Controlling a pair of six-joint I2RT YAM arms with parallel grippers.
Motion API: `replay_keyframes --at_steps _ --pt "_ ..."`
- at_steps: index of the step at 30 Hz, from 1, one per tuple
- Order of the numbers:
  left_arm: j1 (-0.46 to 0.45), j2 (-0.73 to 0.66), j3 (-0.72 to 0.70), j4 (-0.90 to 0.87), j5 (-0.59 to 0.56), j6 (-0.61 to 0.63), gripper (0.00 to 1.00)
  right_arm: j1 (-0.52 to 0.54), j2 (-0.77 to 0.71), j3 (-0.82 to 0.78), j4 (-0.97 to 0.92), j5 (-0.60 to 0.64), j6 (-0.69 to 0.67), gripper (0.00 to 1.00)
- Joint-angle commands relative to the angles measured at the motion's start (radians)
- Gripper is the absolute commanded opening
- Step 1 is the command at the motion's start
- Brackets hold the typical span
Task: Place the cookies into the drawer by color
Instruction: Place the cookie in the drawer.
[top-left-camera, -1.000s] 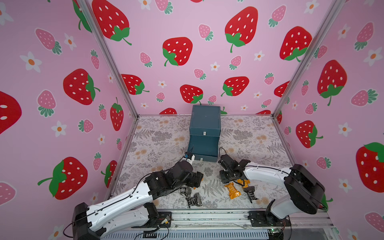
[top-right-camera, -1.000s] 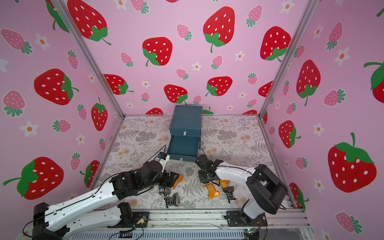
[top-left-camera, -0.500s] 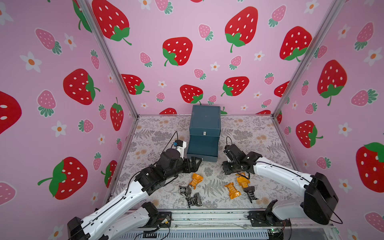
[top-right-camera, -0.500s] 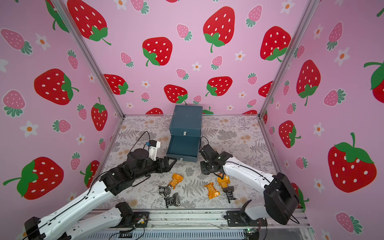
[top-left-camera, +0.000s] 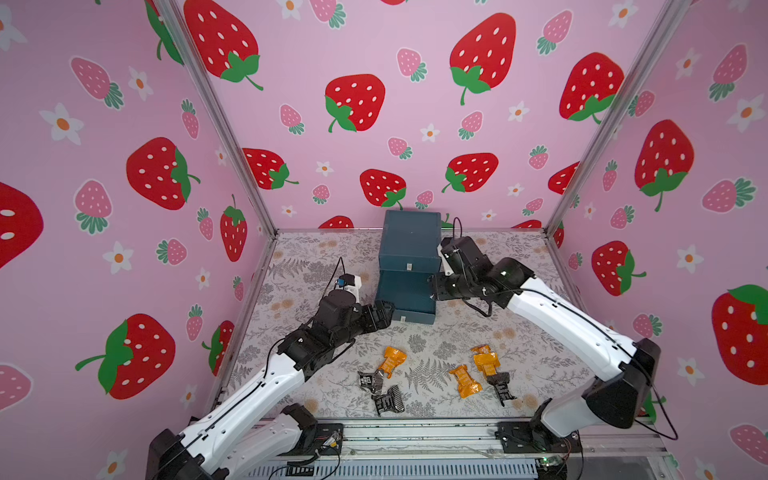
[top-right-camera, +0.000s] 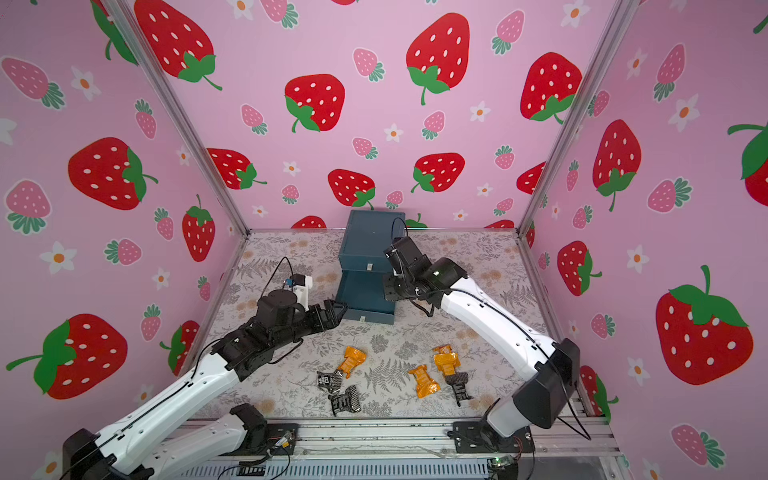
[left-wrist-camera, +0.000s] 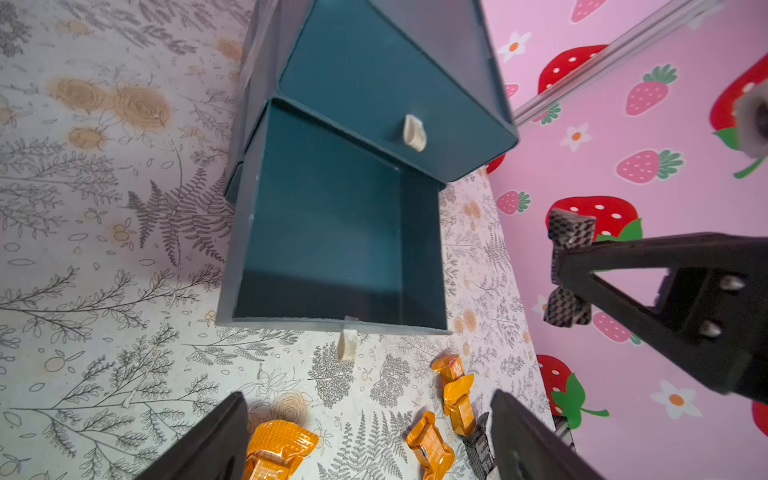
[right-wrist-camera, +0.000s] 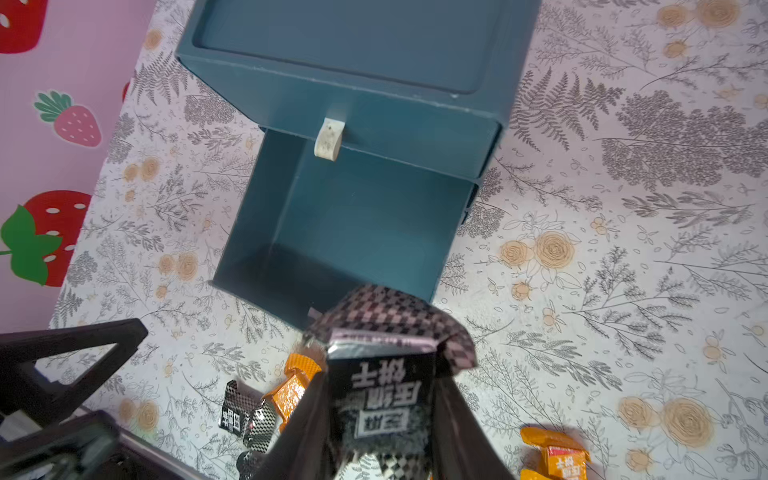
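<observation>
The teal drawer cabinet (top-left-camera: 411, 237) (top-right-camera: 365, 241) stands at the back middle. Its top drawer is shut, and the one below (top-left-camera: 405, 291) (left-wrist-camera: 332, 232) (right-wrist-camera: 353, 224) is pulled out and empty. My right gripper (top-left-camera: 434, 286) (top-right-camera: 388, 289) (right-wrist-camera: 380, 399) is shut on a black-patterned cookie (right-wrist-camera: 386, 332) (left-wrist-camera: 567, 237), held at the open drawer's right side. By its front left corner my left gripper (top-left-camera: 388, 309) (top-right-camera: 338, 309) (left-wrist-camera: 370, 415) stands open and holds nothing. On the mat lie four orange cookies (top-left-camera: 392, 359) (top-left-camera: 465, 380) (top-left-camera: 484, 361) and three black ones (top-left-camera: 371, 380) (top-left-camera: 388, 401) (top-left-camera: 503, 384).
Pink strawberry walls (top-left-camera: 374, 124) close the floral mat (top-left-camera: 316, 266) in on three sides. A metal rail (top-left-camera: 415, 434) with both arm bases runs along the front edge. White pull tabs (left-wrist-camera: 413, 133) (left-wrist-camera: 347, 345) stick out of the drawer fronts.
My right gripper has carried the black cookie up from the mat to the open drawer's side. The left gripper has moved from the cookies towards the drawer's front corner and opened a little wider.
</observation>
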Motion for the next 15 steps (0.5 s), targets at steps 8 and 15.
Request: replay_keyframes --at_steps 8,15 --pt "0.025 0.058 -0.066 0.141 -0.019 0.064 0.96 0.015 0.264 0.172 -0.081 0.015 0.022 0.22" --pt "0.021 0.159 -0.043 0.167 0.038 0.058 0.95 0.014 0.308 0.154 -0.062 0.051 0.039 0.22"
